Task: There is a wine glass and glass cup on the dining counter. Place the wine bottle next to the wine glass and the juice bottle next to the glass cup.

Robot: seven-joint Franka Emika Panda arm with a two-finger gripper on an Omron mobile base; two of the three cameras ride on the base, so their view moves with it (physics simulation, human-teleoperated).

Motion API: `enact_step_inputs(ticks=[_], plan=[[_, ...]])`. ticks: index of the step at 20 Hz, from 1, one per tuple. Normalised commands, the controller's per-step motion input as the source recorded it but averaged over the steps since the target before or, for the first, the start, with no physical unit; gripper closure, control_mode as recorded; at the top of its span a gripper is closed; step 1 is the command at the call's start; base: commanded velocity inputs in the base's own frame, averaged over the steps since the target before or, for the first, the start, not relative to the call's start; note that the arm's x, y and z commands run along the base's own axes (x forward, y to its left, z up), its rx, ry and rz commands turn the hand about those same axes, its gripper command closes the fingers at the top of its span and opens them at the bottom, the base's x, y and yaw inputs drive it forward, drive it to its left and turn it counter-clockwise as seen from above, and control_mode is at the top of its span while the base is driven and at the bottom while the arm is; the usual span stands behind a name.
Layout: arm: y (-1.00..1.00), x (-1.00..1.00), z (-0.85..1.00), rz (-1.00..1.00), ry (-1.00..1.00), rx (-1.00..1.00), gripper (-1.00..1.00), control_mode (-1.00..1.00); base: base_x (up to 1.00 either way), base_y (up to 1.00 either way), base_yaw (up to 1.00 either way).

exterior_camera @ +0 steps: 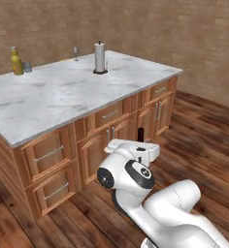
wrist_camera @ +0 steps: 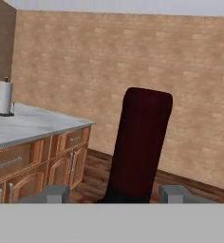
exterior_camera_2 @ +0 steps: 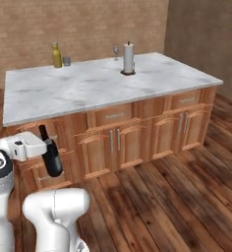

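Observation:
My gripper [exterior_camera_2: 50, 149] is shut on the wine bottle [exterior_camera_2: 52, 160], a dark bottle with a dark red cap, held low in front of the cabinets and tilted a little. In the hand view its neck and cap [wrist_camera: 140, 142] rise between my fingertips [wrist_camera: 173, 193]. From the left base view only its top [exterior_camera: 140, 133] shows above the hand. On the dining counter [exterior_camera: 63, 94] the yellow juice bottle [exterior_camera: 16, 61] stands at the far edge, left of the middle, beside the glass cup [exterior_camera: 27, 67]. The wine glass [exterior_camera: 75, 51] stands at the far edge, left of the towel roll.
A paper towel roll [exterior_camera: 100, 57] on a dark holder stands on the counter's far right part. Wooden cabinet fronts [exterior_camera_2: 113, 140] face me across the wood floor. A brick wall runs behind the island.

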Motion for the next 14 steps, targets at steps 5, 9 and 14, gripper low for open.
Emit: enact_step_inputs(ticks=[5,9,14], plan=[[0.0,0.0,0.0,0.0,0.0,0.0,1.0,1.0,0.17,0.0,0.34],[0.0,0.0,0.0,0.0,0.0,0.0,1.0,1.0,0.22,0.0,0.0],[0.0,0.0,0.0,0.0,0.0,0.0,1.0,1.0,0.3,0.0,0.0]])
